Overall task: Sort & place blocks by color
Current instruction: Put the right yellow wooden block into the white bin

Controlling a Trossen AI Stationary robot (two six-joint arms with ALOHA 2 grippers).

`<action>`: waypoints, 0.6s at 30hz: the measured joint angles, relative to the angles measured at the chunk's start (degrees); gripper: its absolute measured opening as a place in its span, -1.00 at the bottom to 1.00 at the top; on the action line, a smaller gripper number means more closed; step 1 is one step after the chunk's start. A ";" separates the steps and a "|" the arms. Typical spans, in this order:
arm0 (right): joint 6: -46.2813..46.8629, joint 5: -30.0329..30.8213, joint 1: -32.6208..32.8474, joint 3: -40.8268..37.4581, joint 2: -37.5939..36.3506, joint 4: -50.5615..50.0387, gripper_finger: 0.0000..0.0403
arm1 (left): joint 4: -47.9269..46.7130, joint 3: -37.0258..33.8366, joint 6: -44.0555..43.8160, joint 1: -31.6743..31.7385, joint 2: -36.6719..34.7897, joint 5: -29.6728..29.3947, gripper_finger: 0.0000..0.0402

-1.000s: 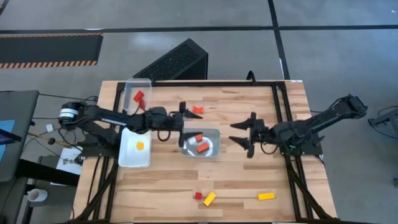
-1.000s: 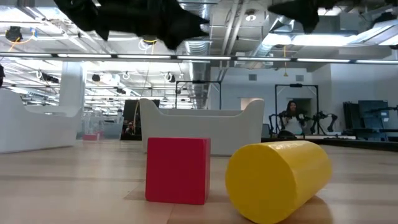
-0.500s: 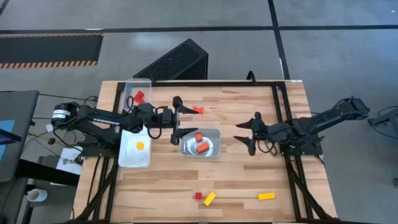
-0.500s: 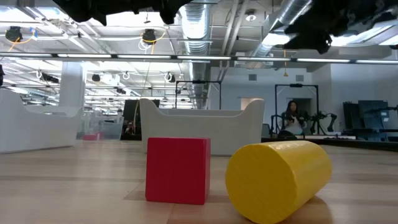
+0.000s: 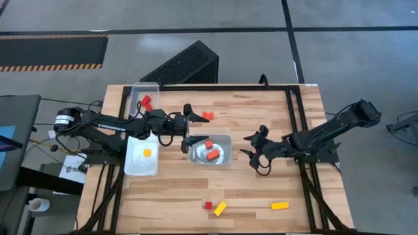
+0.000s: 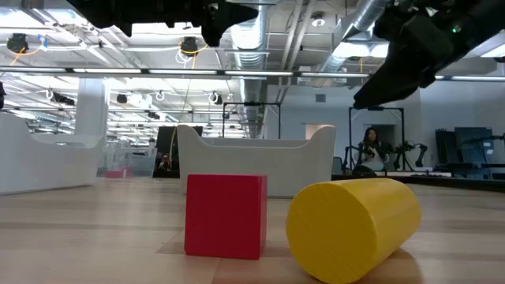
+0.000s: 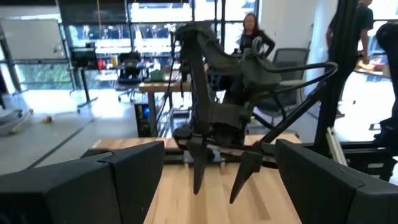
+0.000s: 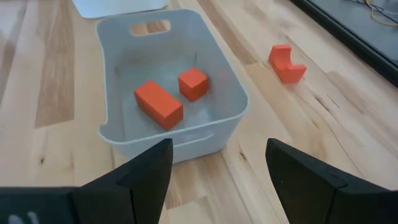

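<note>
Between picks, both claws empty over the surface (image 5: 261,189).
My left claw (image 5: 189,127) and right claw (image 5: 254,152) gape beside the tray (image 5: 226,151) holding two orange blocks (image 8: 159,104); next I'd judge the loose orange piece (image 5: 207,115).

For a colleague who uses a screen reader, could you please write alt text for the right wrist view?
A pale grey plastic tray on a wooden table holds two orange blocks: a bar and a cube. The right gripper is open in front of it, and an orange notched block lies on the table beyond.
</note>
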 joint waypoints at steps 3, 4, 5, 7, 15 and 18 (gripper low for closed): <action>0.02 -0.48 -0.85 0.02 0.83 1.22 0.39 | -1.06 0.00 -0.41 -0.11 0.00 -1.23 0.46; 0.02 -0.89 -1.05 0.02 0.89 1.33 0.39 | -1.23 0.00 -0.45 -0.21 0.00 -1.29 0.46; 0.02 -1.29 -1.25 0.02 0.87 1.56 0.39 | -1.30 -0.02 -0.45 -0.23 0.00 -1.47 0.46; 0.02 -1.64 -1.61 0.02 0.83 2.82 0.39 | -1.98 -0.02 -0.45 -0.23 0.00 -1.52 0.46; 0.00 -1.80 -1.73 0.02 0.73 3.61 0.39 | -3.60 -0.02 -0.45 -0.23 0.00 -1.78 0.46; 0.00 -1.80 -1.73 0.02 0.73 3.68 0.39 | -3.57 -0.02 -0.45 -0.23 0.00 -1.78 0.46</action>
